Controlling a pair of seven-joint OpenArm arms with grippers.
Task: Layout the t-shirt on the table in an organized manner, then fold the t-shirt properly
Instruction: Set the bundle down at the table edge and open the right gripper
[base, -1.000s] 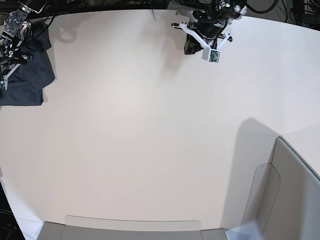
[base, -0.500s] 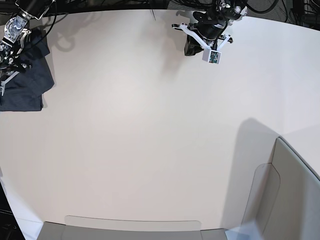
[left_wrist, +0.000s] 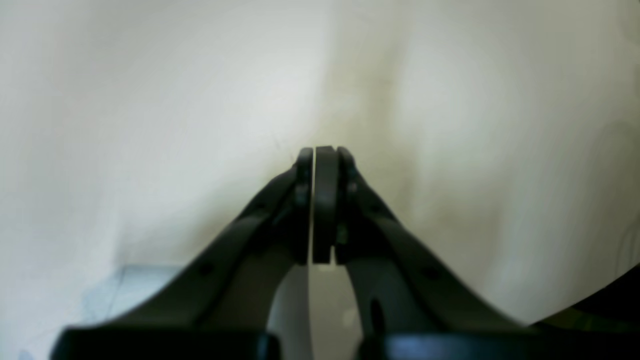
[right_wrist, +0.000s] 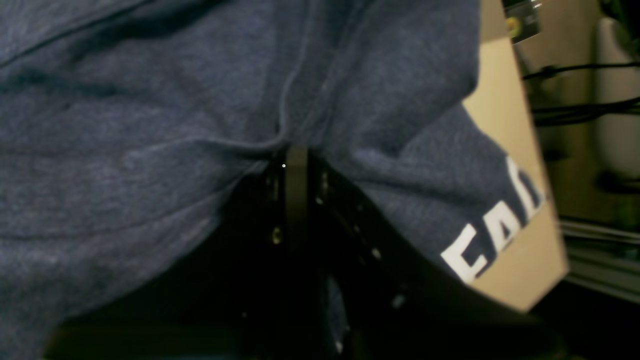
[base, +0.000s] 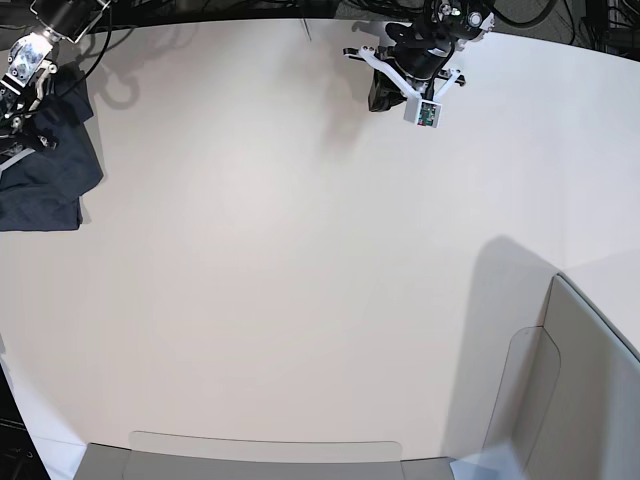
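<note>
The t-shirt (base: 45, 175) lies bunched at the table's (base: 300, 260) far left edge. Only the right wrist view shows its white lettering (right_wrist: 492, 235) and the right gripper (right_wrist: 295, 165) clamped on a fabric fold. The left gripper (left_wrist: 322, 160), jaws closed and empty, hangs over bare tabletop.

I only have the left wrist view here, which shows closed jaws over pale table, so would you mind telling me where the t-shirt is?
Observer: The t-shirt lies bunched at the far edge of the table, on the base view's left, well away from your left gripper.
Operator: Thank you. Is the other arm on it?
Observer: Yes, the right gripper is shut on a fold of the cloth.
Operator: Is the print visible?
Observer: In the right wrist view, white block lettering shows at one edge, only partly readable.
</note>
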